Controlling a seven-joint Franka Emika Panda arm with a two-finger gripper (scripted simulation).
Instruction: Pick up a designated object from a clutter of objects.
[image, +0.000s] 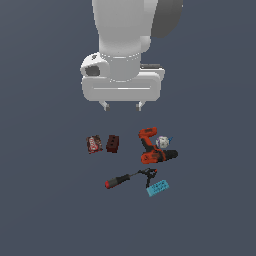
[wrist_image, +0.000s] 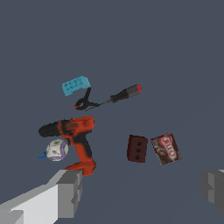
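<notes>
Dark grey floor, red-brown box (image: 94, 144) (wrist_image: 166, 149) with white-red label, lying flat

In the exterior view, the small flat red-brown box with a printed label (image: 94, 144) lies left of centre, and the plain dark red studded block (image: 113, 143) sits just beside it on its right, apart. Right of centre lies the orange-and-black power drill (image: 153, 148), with the white ball-like item (image: 162, 142) touching its right side. Below these, the red-handled screwdriver (image: 120, 179) lies slanted, and the light blue studded block rests near its lower right.
</notes>
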